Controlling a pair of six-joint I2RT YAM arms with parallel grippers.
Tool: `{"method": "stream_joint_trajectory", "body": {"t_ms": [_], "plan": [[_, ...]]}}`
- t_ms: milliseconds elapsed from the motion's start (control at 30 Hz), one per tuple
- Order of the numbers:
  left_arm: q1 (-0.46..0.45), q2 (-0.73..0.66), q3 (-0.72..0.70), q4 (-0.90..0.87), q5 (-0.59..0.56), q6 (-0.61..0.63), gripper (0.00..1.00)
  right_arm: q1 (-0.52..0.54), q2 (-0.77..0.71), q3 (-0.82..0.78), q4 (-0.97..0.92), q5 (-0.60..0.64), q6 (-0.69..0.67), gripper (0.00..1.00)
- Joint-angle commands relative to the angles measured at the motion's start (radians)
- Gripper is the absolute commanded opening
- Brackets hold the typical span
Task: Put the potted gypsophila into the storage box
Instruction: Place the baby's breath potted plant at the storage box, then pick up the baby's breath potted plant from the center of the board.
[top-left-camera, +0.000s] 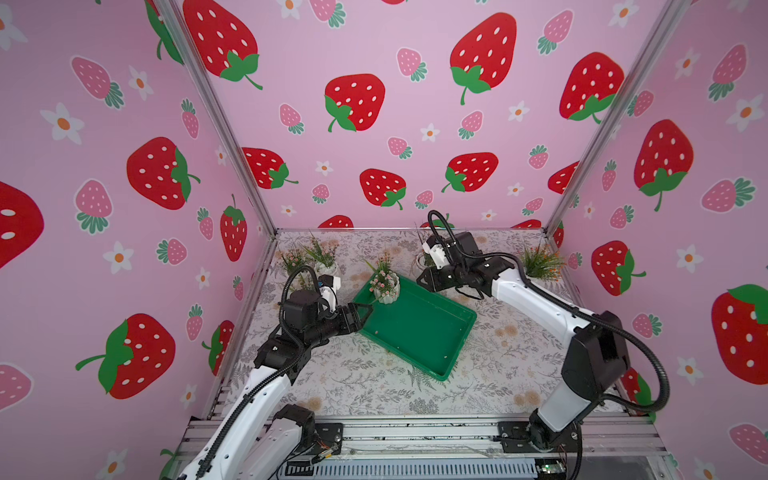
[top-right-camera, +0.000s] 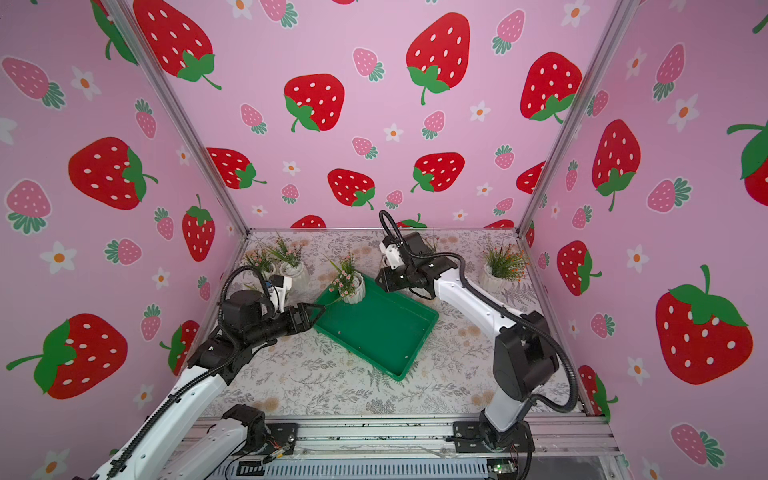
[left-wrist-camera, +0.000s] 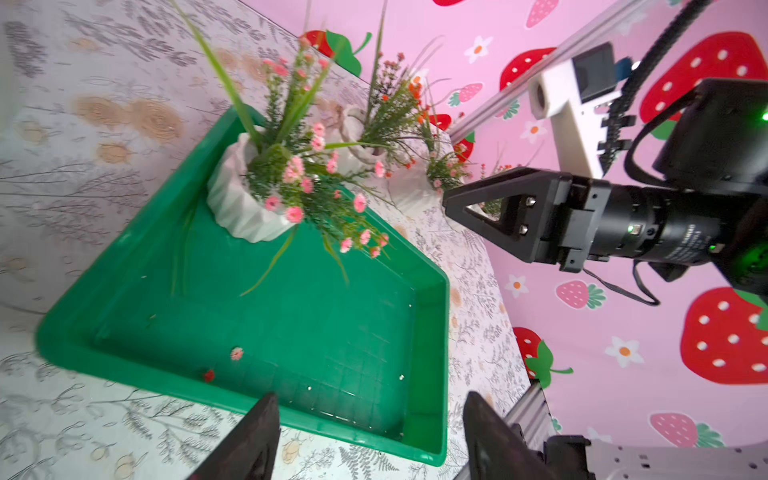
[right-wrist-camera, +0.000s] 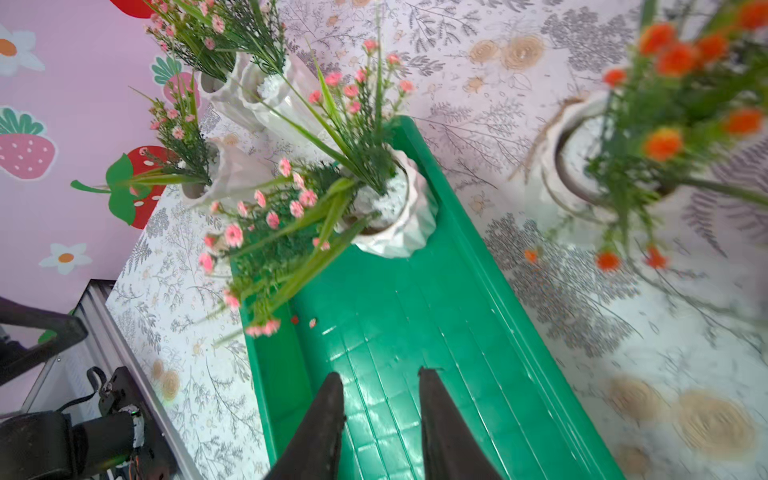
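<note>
White right arm (top-left-camera: 536, 299) reaches over the storage box (top-left-camera: 419, 332), jaws parted.

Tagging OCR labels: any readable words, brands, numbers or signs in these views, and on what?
Nothing readable.
Small white print on the right arm's wrist barrel, left wrist view: too blurred to read.
Box, pots: no text seen.

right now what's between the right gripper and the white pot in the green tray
In the right wrist view, only bare floor of the green plastic tray lies between the right gripper and the white ribbed pot.
</note>
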Motion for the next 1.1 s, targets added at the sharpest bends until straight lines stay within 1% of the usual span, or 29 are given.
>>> {"method": "stream_joint_trajectory", "body": {"t_ms": [0,67,233,367,500,567,600,700,800,967,1067], "plan": [[-0.063,0.026,-0.001,0.106,0.020,0.010,0.71,-0.042,-0.127,-0.102,0.023,-0.015,-0.009,0.33],[-0.109,0.057,0.019,0.120,0.001,0.031,0.71,-0.078,-0.210,-0.169,0.012,-0.009,-0.005,0.35],[-0.222,0.171,0.094,0.132,-0.049,0.096,0.70,-0.218,-0.424,-0.341,-0.028,0.010,0.012,0.44],[-0.262,0.255,0.120,0.223,-0.054,0.091,0.69,-0.366,-0.534,-0.425,-0.069,0.003,0.013,0.45],[-0.285,0.358,0.171,0.294,-0.042,0.077,0.69,-0.521,-0.564,-0.451,-0.092,-0.012,-0.002,0.42],[-0.296,0.411,0.202,0.316,-0.037,0.078,0.68,-0.594,-0.547,-0.457,-0.074,-0.032,0.001,0.40],[-0.301,0.437,0.218,0.334,-0.033,0.080,0.66,-0.632,-0.528,-0.456,-0.055,-0.060,0.005,0.38],[-0.310,0.501,0.264,0.365,-0.021,0.070,0.65,-0.686,-0.451,-0.430,-0.019,-0.086,0.005,0.38],[-0.315,0.540,0.305,0.365,-0.033,0.073,0.65,-0.700,-0.353,-0.386,0.008,-0.108,0.010,0.38],[-0.323,0.588,0.376,0.282,-0.099,0.136,0.65,-0.699,-0.183,-0.289,0.028,-0.127,-0.001,0.37],[-0.331,0.602,0.399,0.248,-0.119,0.168,0.66,-0.693,-0.095,-0.227,0.029,-0.135,-0.010,0.35]]}}
